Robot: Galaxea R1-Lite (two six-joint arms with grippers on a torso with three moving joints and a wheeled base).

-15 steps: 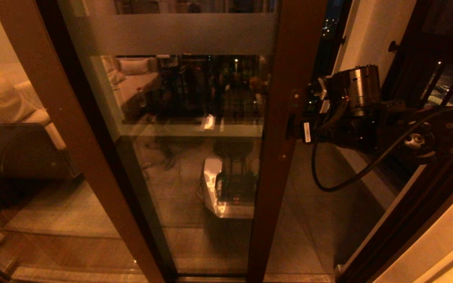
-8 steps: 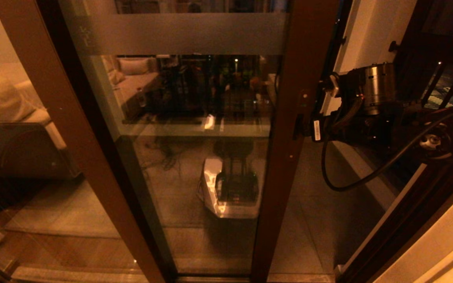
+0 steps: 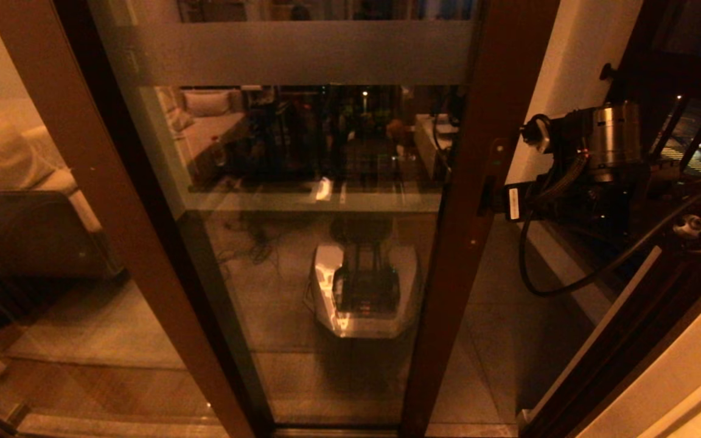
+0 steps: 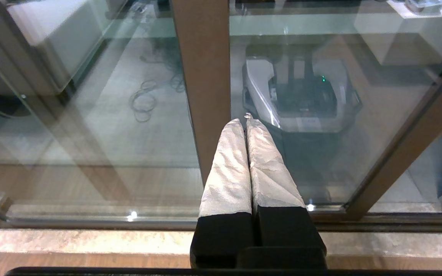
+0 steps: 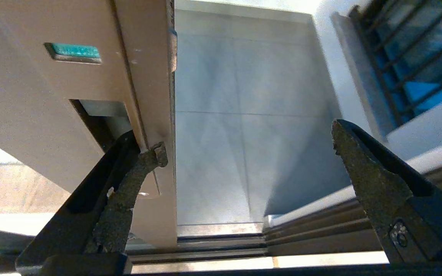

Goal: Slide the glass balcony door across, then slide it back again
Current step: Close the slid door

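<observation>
The right gripper (image 5: 244, 149), fingers spread wide, is hooking one finger (image 5: 129, 184) into the glass balcony door's (image 3: 302, 243) handle slot (image 5: 102, 122); no writing there is legible. The left gripper (image 4: 246, 120) is hanging clenched before the door.

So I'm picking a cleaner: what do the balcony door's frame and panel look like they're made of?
The glass balcony door: clear glass, since the room shows through and the robot reflects in it, with a matte frosted band. Its stile looks like smooth painted or coated reddish-brown metal, possibly wood; no grain shows.

Dim amber head view, glass reflections; wrist views brighter.
</observation>
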